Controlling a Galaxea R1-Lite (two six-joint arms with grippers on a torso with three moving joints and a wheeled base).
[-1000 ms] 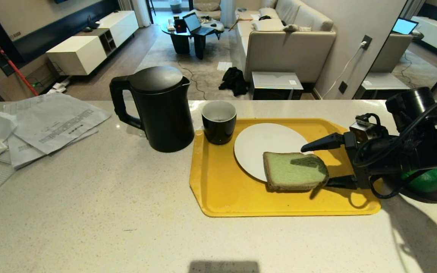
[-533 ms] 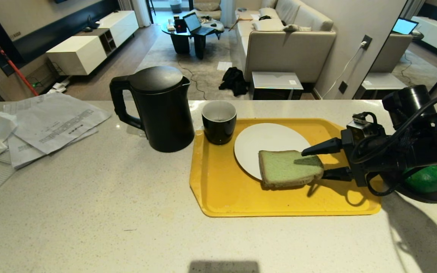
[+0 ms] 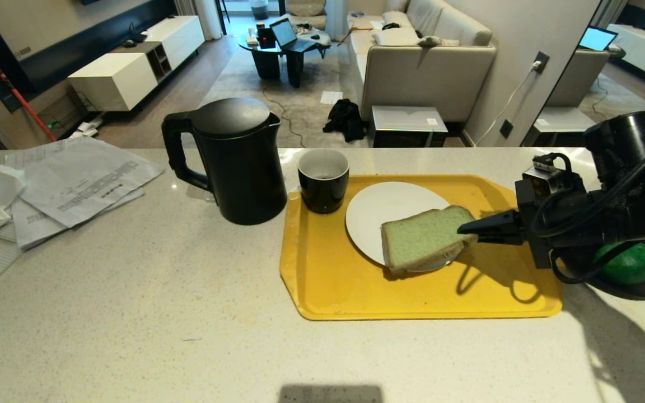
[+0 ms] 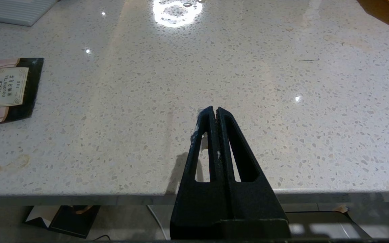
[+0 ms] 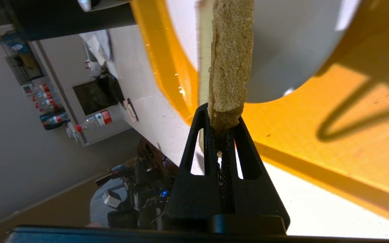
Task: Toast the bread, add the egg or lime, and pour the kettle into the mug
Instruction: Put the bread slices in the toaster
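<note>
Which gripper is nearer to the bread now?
Right. The right gripper is shut on the bread at its edge. The left gripper is parked shut at the counter edge, away from it.

Matte black right tool (image 3: 468, 229) with cut-out tapered fingers (image 5: 201, 135), looped cables.

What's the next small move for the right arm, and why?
Probably lift straight up. The right tool is shut on the bread's right edge; that side is tilted up, but the left edge still rests on the plate, so it should clear before any sideways travel.
</note>
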